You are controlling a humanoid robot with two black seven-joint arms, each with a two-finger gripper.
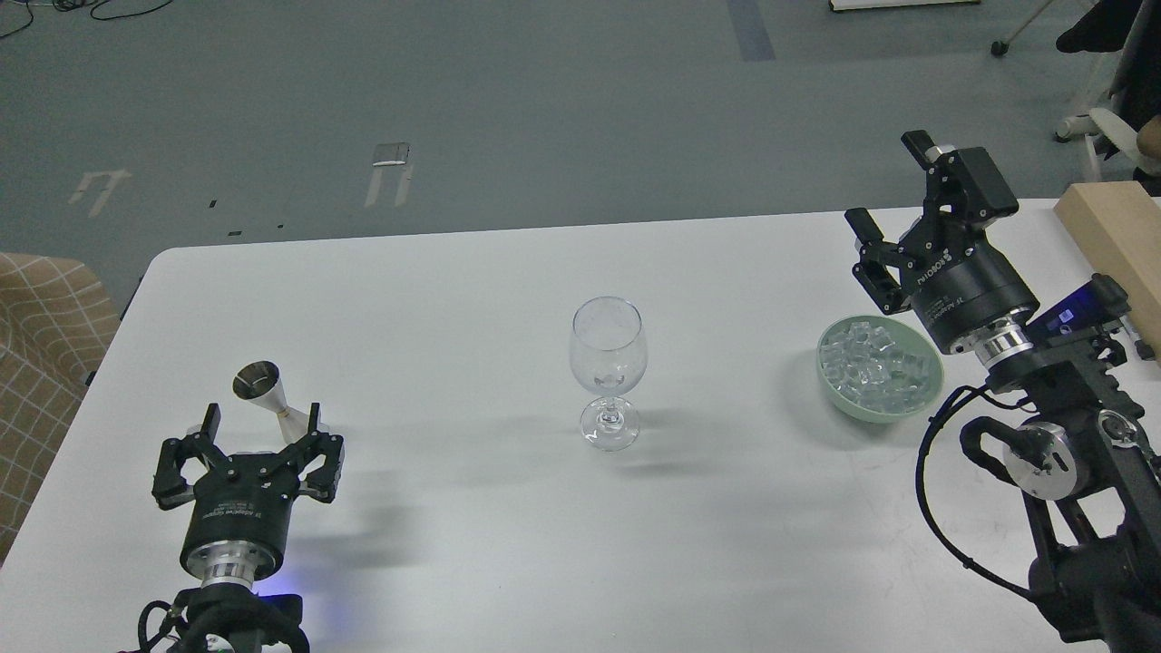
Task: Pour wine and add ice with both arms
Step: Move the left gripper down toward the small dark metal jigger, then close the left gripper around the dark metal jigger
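counter [472, 299]: plain white
bowl [843, 406]: pale green
ice [878, 366]: clear, colourless
wine glass [608, 370]: clear
measuring cup [269, 392]: silver metal
grippers, left [261, 428] and right [893, 186]: black
floor [544, 109]: grey-green
cloth [45, 336]: tan, white grid
board [1120, 238]: light wood

Wine glass [608, 372] mid-table, ice [878, 363] in bowl [862, 410], both grippers spread

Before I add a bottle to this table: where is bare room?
Bare tabletop lies between the jigger and wine glass, and between the glass and ice bowl. It is crowded around the right gripper and wooden block.
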